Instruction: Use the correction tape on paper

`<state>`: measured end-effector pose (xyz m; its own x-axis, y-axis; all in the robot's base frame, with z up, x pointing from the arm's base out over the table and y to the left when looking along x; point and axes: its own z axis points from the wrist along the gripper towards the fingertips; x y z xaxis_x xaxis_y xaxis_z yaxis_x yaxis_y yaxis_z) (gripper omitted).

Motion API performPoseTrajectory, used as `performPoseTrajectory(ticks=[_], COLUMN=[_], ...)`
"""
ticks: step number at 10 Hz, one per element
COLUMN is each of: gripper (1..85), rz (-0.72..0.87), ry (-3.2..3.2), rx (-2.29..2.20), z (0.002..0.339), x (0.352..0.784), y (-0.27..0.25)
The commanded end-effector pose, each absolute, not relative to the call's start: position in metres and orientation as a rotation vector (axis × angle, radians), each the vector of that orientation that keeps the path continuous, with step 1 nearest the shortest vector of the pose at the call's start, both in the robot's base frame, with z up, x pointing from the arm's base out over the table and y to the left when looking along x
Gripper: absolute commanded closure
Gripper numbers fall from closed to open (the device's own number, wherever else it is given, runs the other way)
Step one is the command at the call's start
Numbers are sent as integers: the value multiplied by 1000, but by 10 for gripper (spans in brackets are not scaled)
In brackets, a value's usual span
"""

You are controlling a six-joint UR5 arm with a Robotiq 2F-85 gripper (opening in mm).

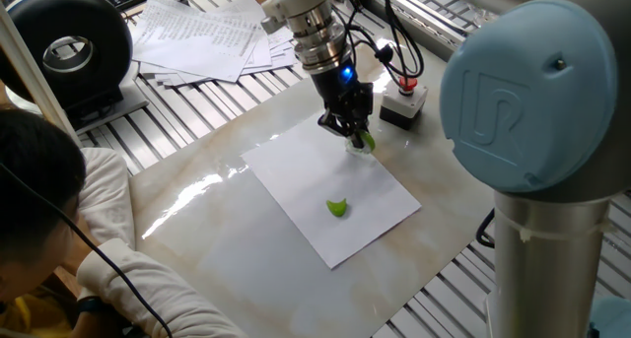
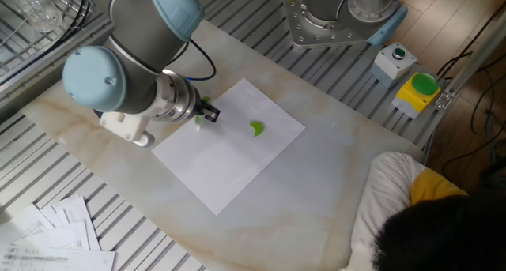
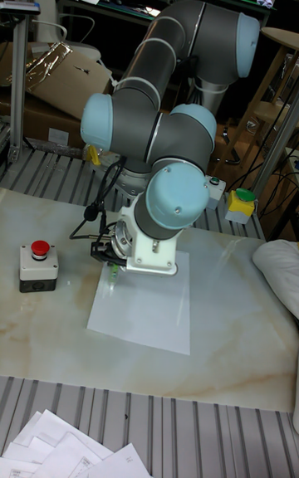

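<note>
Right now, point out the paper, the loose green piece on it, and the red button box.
paper (image 1: pixel 306 195), one fixed view, bare middle of the sheet
green piece (image 1: pixel 338 209), one fixed view, its center
red button box (image 3: pixel 38 267), tall fixed view, its front face

Paper (image 1: pixel 315 190) apparently flat on table (image 1: pixel 207 230)

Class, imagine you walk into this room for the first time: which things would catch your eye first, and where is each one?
First comes the big grey and blue robot arm, bent low over the marble table. Its gripper holds a small green correction tape down at the far edge of the paper. A loose green piece lies nearer the sheet's middle.
</note>
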<state>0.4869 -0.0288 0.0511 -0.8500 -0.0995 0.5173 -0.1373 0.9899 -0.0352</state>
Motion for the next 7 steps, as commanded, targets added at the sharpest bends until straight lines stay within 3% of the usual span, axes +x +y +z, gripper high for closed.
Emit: performPoseTrajectory(ticks=[1,7], gripper=[847,847], rz=[67,89], ry=[-2608,-2619], rx=[163,165], z=[50,52], x=[505,530], y=[-23,-21])
